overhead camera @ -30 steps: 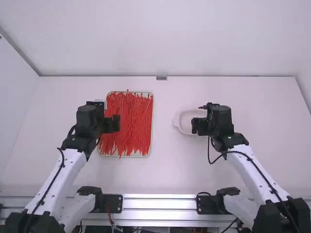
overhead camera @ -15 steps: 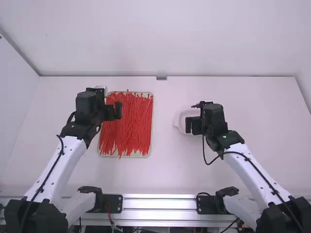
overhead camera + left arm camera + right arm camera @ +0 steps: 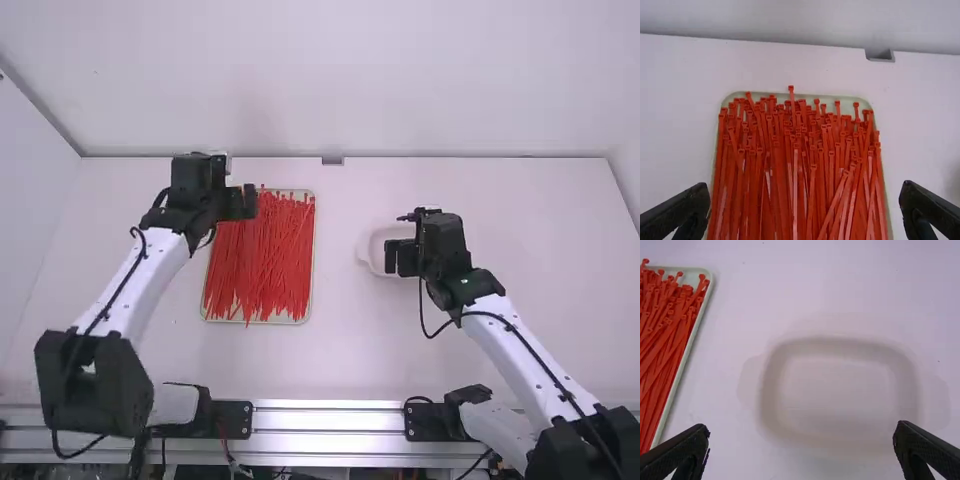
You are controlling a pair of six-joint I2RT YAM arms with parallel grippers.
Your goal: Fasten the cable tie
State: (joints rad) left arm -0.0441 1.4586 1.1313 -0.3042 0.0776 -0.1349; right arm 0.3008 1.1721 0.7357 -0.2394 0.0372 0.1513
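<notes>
Left gripper (image 3: 243, 203) spread wide over the far end of the red cable ties (image 3: 262, 255); right gripper (image 3: 398, 257) equally wide above the white dish (image 3: 368, 248)

The white table (image 3: 520, 200) carries a pale rectangular tray (image 3: 270, 320) left of the middle, heaped with red cable ties (image 3: 262, 255). A shallow white dish (image 3: 840, 390) with a small handle at each end lies well apart to its right. A small grey bracket (image 3: 333, 159) sits at the far edge.
</notes>
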